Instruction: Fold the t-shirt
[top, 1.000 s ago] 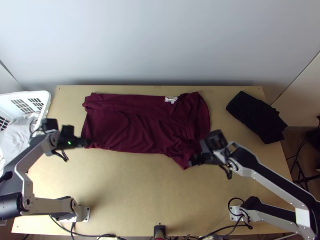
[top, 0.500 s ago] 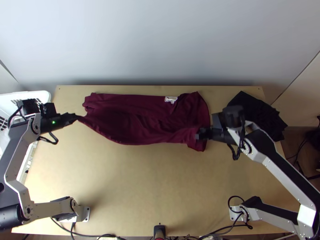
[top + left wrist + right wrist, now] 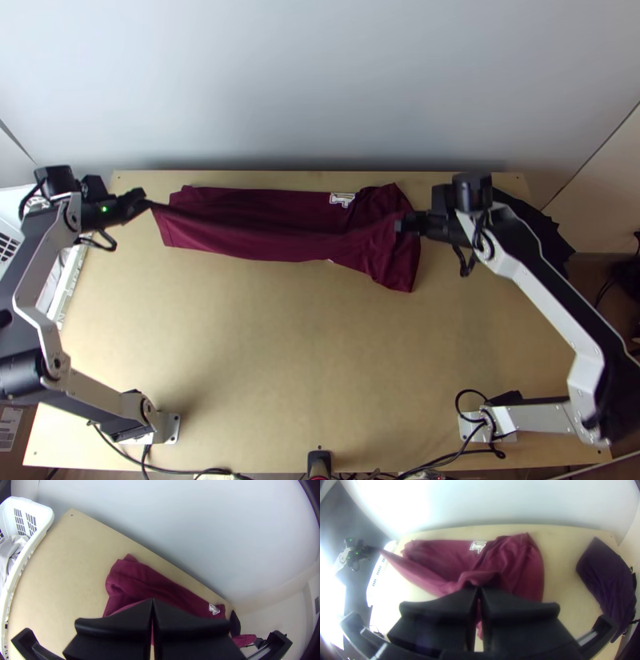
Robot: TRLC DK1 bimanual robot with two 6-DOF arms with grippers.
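Observation:
In the top view my left gripper [image 3: 142, 202] is shut on the maroon t-shirt's [image 3: 272, 242] near edge at its left end. My right gripper [image 3: 402, 224] is shut on the same edge toward the right end. Between them the edge is drawn taut and raised over the rest of the shirt, which lies lengthwise along the table's far side. In the left wrist view the left gripper [image 3: 152, 601] has its fingers together over the cloth [image 3: 146, 580]. The right gripper [image 3: 479, 590], in the right wrist view, pinches a raised fold of the shirt [image 3: 520, 566].
A folded black cloth [image 3: 544, 228] lies at the table's far right, partly under the right arm. The white basket [image 3: 70, 280] with light cloth stands at the left edge. Behind the table [image 3: 304, 360] rises a pale wall.
Both grippers have moved up the picture, toward the far side, carrying the shirt's near edge up and over. The left also went a little left, and the right slightly right.

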